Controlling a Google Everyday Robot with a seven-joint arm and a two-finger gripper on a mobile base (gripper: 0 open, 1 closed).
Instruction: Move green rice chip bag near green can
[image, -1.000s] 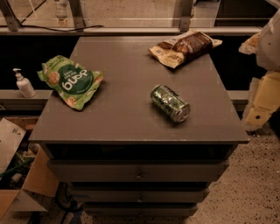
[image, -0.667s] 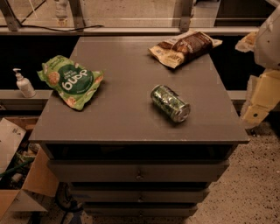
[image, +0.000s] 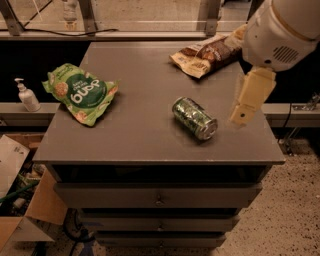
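Observation:
The green rice chip bag (image: 80, 93) lies flat on the left side of the grey cabinet top (image: 140, 135), its dark green round centre facing up. The green can (image: 194, 118) lies on its side right of the middle, silver end towards the front right. My gripper (image: 246, 104) hangs from the white arm housing (image: 282, 32) above the right side of the top, just right of the can and far from the bag. It holds nothing that I can see.
A brown-and-cream snack bag (image: 205, 54) lies at the back right, partly under the arm. A soap dispenser (image: 26, 96) stands on a ledge to the left. Cardboard boxes (image: 20, 200) sit on the floor at left. Drawers (image: 157, 195) are below the top.
The arm has moved left from the right edge of the view, in over the right side of the cabinet top. The bag and the can have not moved.

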